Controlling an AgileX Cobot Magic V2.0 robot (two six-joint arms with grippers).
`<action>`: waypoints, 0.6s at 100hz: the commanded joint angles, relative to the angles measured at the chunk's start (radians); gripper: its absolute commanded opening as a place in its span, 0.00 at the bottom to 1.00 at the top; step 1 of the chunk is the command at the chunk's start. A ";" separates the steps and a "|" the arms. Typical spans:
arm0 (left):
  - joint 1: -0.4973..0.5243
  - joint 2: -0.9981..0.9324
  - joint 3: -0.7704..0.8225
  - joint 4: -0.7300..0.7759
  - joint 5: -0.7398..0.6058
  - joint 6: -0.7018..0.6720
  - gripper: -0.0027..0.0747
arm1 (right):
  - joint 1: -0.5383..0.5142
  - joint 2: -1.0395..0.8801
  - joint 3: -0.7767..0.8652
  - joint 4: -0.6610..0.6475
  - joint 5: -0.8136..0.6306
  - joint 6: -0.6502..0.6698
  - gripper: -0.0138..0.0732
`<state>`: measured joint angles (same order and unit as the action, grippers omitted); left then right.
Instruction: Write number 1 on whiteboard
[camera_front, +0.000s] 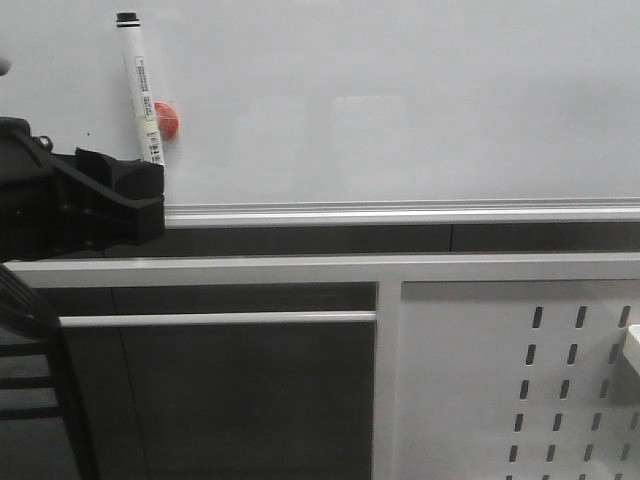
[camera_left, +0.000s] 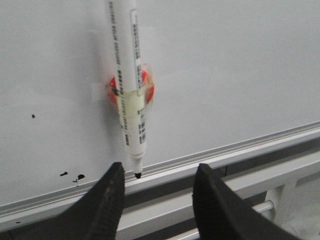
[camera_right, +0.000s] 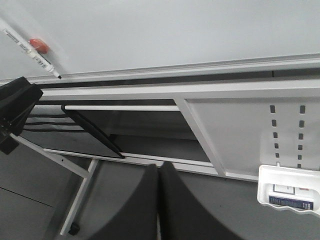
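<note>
The whiteboard (camera_front: 400, 100) (camera_left: 225, 60) (camera_right: 175, 30) fills the upper half of the front view. A white marker (camera_front: 140, 90) (camera_left: 127, 75) (camera_right: 30, 47) hangs on it, tip down, taped to a red magnet (camera_front: 167, 120) (camera_left: 147, 87). My left gripper (camera_front: 140, 200) (camera_left: 159, 172) is open just below the marker's black tip, which sits near one finger, apart from it, at the board's silver rail (camera_front: 400, 212). My right gripper (camera_right: 159, 167) is shut on nothing, low and far from the board. No number 1 shows on the board.
A few small black specks (camera_left: 72, 176) mark the board near the rail. Under the board runs a white frame with a perforated metal panel (camera_front: 520, 380) (camera_right: 250, 130) at the right, carrying a small white tray (camera_right: 290, 190). A dark panel (camera_right: 90, 132) leans under the frame.
</note>
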<state>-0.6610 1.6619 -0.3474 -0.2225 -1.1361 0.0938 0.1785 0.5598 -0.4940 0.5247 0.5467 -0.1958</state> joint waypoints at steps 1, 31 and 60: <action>0.002 -0.021 -0.034 -0.016 -0.213 0.005 0.43 | 0.032 0.016 -0.028 0.026 -0.093 -0.016 0.08; 0.013 0.051 -0.114 -0.029 -0.209 0.017 0.43 | 0.065 0.016 -0.028 0.026 -0.126 -0.016 0.08; 0.029 0.053 -0.146 -0.064 -0.201 0.050 0.43 | 0.065 0.016 -0.032 0.026 -0.151 -0.016 0.08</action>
<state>-0.6395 1.7492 -0.4667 -0.2767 -1.1385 0.1336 0.2413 0.5664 -0.4940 0.5285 0.4722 -0.2002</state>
